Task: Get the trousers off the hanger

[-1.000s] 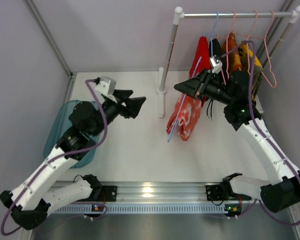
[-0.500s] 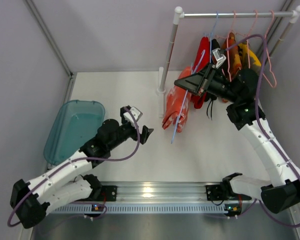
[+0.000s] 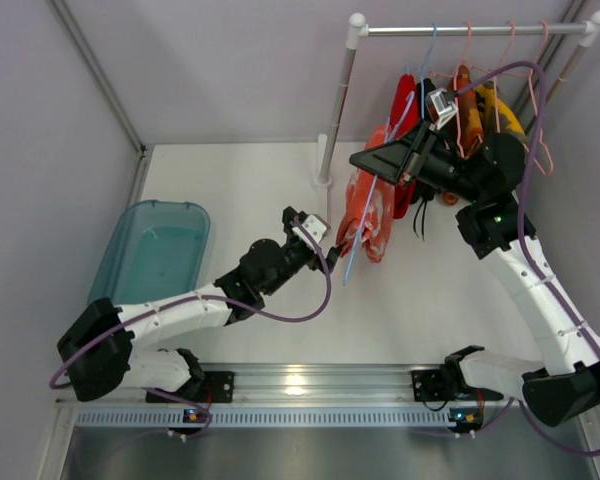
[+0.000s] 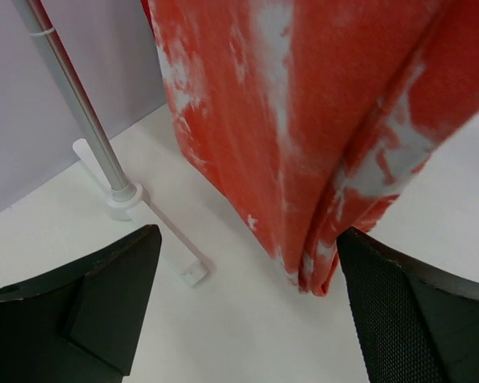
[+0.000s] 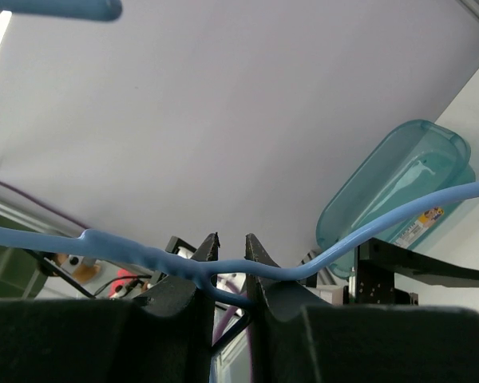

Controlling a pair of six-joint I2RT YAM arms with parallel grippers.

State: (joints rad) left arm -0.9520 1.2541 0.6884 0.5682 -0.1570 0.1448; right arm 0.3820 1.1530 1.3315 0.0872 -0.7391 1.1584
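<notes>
Trousers [image 4: 303, 120] — left end effector [image 4: 247, 319] agape, arm [image 3: 210, 300] outstretched

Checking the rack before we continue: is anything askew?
Yes. The thin blue wire hanger slants steeply instead of hanging level, clamped in the right gripper, so the orange-red, white-blotched trousers on it droop in folds, hem well above the white table.
</notes>
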